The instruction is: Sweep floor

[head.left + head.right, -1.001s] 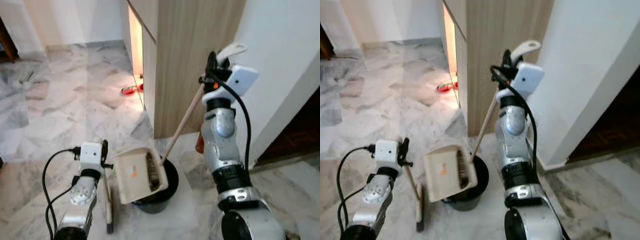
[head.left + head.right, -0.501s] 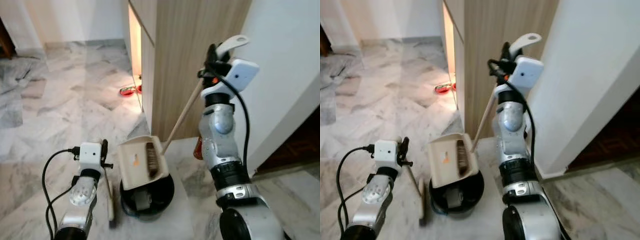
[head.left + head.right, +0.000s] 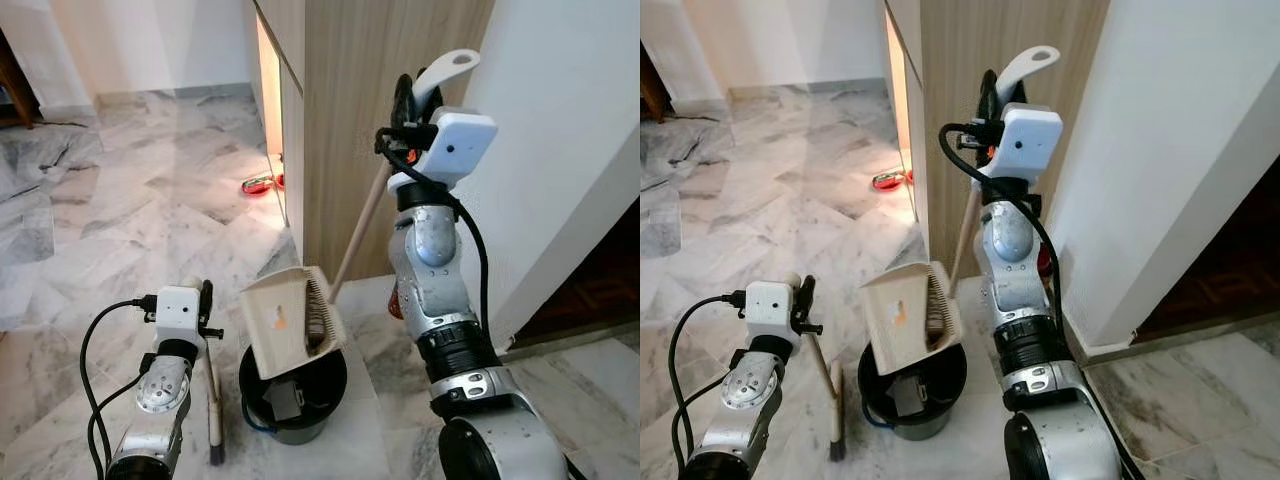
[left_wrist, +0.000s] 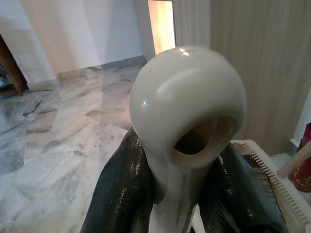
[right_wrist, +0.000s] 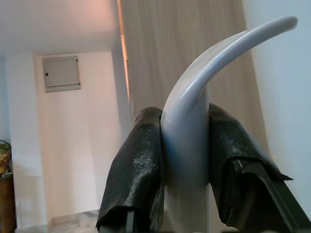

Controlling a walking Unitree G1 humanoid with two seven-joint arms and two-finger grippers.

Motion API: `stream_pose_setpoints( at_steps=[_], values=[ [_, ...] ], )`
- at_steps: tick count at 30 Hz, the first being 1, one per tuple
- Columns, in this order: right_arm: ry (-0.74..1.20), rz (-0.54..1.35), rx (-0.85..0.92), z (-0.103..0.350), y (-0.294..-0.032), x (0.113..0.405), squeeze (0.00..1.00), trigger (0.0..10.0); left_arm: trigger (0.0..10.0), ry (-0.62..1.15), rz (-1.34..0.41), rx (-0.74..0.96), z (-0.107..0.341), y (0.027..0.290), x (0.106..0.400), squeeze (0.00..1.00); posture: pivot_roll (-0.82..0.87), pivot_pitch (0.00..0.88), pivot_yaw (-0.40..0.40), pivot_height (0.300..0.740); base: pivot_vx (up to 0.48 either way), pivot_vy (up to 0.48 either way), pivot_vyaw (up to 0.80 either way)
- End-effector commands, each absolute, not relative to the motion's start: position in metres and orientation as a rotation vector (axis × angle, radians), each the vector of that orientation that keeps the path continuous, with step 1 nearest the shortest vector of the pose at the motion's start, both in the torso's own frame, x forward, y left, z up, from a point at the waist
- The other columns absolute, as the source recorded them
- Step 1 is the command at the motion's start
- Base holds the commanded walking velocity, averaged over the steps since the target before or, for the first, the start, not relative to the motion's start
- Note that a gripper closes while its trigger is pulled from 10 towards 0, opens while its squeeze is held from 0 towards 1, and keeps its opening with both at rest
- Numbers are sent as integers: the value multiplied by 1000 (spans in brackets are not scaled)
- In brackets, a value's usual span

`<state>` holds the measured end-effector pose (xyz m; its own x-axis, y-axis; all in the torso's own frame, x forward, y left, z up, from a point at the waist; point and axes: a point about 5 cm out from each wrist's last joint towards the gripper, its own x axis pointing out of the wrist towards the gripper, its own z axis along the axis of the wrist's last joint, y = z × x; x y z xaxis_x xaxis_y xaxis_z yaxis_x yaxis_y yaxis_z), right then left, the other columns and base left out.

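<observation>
The dustpan (image 3: 288, 320) had tipped upright over the black bin (image 3: 293, 385), below the right gripper (image 3: 405, 100) pinching its handle; the left gripper (image 3: 205, 300) pinched the broom (image 3: 212, 400).

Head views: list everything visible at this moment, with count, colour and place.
Dustpan: one, cream, tilted over the bin, on a long wooden pole.
Bin: one, black, on the floor between the arms, scraps inside.
Brush: one, pale handle, head on the floor beside the bin.
Red items: two, on the floor by the lit cabinet gap; too small to identify.
Cabinet: one, light wood, behind the bin.
Floor: grey-white marble.
Left gripper: shut on the brush's rounded handle end.
Right gripper: raised, shut on the dustpan's curved handle top.
</observation>
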<state>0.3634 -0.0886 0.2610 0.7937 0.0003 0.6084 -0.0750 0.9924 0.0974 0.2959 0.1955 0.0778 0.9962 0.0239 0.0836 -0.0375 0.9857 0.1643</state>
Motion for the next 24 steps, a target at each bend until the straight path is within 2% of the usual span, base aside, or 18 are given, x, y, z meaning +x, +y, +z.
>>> stream_pose_setpoints(
  at_steps=[1,24],
  values=[
    [-756,46,143,280,-87,356,0,10000,10000,-134,9,192,87,193,298,0,31,0,-10,740,0,0,0],
    [-756,46,143,280,-87,356,0,10000,10000,-134,9,192,87,193,298,0,31,0,-10,740,0,0,0]
  ],
)
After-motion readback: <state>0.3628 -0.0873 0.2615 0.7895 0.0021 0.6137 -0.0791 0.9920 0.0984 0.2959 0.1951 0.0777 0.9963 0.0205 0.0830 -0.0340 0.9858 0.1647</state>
